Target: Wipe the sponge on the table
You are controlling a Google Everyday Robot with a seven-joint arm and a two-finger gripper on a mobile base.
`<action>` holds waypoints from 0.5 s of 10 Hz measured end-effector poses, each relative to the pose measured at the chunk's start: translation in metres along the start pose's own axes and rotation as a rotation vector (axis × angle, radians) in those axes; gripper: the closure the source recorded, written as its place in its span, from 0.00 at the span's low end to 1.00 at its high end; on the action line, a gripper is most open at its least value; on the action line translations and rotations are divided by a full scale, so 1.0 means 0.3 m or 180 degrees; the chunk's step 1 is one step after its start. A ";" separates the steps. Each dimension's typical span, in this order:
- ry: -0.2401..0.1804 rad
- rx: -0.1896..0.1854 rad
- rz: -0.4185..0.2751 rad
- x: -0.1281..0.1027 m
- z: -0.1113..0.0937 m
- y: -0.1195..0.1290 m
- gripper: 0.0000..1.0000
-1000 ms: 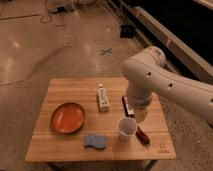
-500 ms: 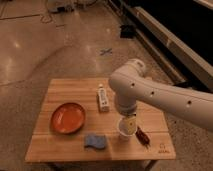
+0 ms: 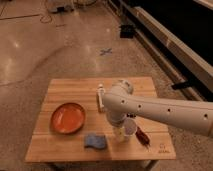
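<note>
A: Biggest first?
B: Polished stone floor [image 3: 30,45] all round, with a blue cross mark [image 3: 105,51] well beyond the plate [image 3: 67,118], up and to its right.
A: Then?
B: White arm [image 3: 165,112], reaching in from far right of the plate and bending down at a joint to the plate's right.
A: Under it?
B: Light-wood plank table [image 3: 65,150], bearing the plate on its left half.
A: The plate itself?
B: Orange, round, lying flat on the planks.
A: Gripper?
B: Gripper [image 3: 119,133] at the arm's low end, right of the plate and a little nearer the camera, well above the tabletop. Cannot tell how wide it stands, nor whether it has hold of anything.
A: Cup?
B: White cup [image 3: 131,127], upright, farther right of the plate than the gripper and just beside it.
A: Sponge?
B: Blue sponge [image 3: 94,141], flat on the wood just off the plate's lower right edge, near but not touching it, between plate and gripper.
A: Smaller still?
B: White bottle [image 3: 100,97] lying to the plate's upper right, partly behind the arm. Slim red-and-dark thing [image 3: 142,136] past the cup, well right of the plate. Small dark logo [image 3: 162,148] at the near corner farthest from the plate.
</note>
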 end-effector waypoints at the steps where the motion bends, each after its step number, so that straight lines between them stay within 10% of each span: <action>1: -0.0060 0.0007 0.0003 -0.014 0.046 0.001 0.20; 5: -0.0117 0.0007 -0.0094 -0.116 0.150 -0.007 0.20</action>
